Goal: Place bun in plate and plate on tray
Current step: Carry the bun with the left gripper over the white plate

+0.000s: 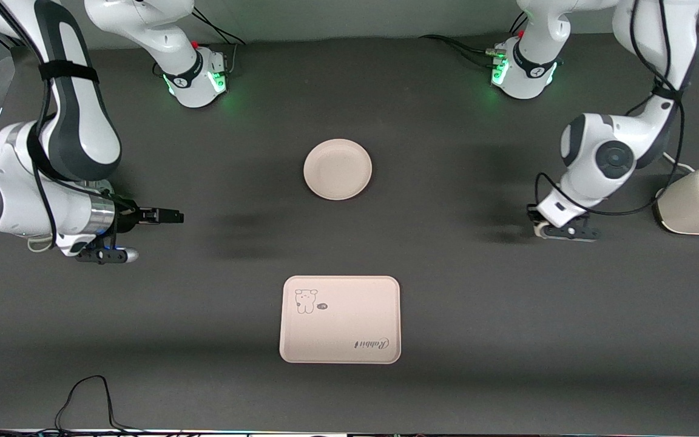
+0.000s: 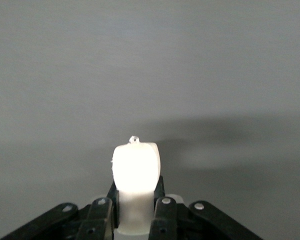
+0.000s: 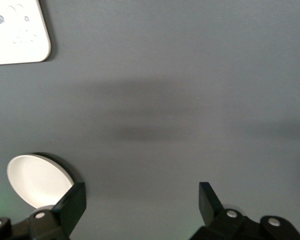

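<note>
The bun (image 2: 136, 162), a small off-white lump, sits pinched between the fingers of my left gripper (image 2: 136, 189), which is shut on it. In the front view that gripper (image 1: 554, 233) is low over the dark table beside the toaster, and it hides the bun there. The round cream plate (image 1: 337, 169) lies bare at the table's middle. The rectangular tray (image 1: 340, 320) with its bear drawing lies nearer the front camera than the plate. My right gripper (image 1: 170, 215) hangs open with nothing in it toward the right arm's end; its wrist view shows the plate (image 3: 35, 180) and a tray corner (image 3: 15, 35).
A cream toaster (image 1: 698, 200) stands at the left arm's end of the table, close to the left gripper. Cables trail near both arm bases and along the table's front edge (image 1: 88, 400).
</note>
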Robot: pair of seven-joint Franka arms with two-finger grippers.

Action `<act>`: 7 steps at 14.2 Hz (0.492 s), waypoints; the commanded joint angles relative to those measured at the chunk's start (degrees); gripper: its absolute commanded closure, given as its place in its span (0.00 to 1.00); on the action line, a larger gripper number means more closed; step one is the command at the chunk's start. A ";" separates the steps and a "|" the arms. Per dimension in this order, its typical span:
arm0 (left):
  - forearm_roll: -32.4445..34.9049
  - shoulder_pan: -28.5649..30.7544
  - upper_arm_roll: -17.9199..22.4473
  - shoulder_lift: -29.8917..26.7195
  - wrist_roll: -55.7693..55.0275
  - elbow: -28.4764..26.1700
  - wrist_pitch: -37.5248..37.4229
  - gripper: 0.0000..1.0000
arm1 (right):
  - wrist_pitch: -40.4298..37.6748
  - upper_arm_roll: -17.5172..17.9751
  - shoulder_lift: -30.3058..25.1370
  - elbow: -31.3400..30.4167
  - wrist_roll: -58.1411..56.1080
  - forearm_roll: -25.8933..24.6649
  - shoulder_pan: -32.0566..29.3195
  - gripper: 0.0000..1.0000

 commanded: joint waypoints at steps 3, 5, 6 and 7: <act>-2.64 -21.08 -4.27 -8.84 -29.61 5.17 -14.16 0.72 | -1.25 -0.27 0.19 4.25 -0.72 5.10 0.05 0.00; -4.92 -28.12 -5.68 -6.48 -39.57 11.23 -16.63 0.72 | -1.16 -0.27 1.59 5.66 -0.89 6.95 0.05 0.00; -6.24 -31.80 -5.86 -4.64 -44.48 13.96 -16.64 0.72 | -1.16 -0.27 2.03 5.75 -0.90 7.04 -0.29 0.00; -6.43 -35.49 -5.86 -2.36 -49.23 16.77 -16.55 0.72 | -1.34 -0.36 2.13 5.66 -0.72 7.04 -0.38 0.00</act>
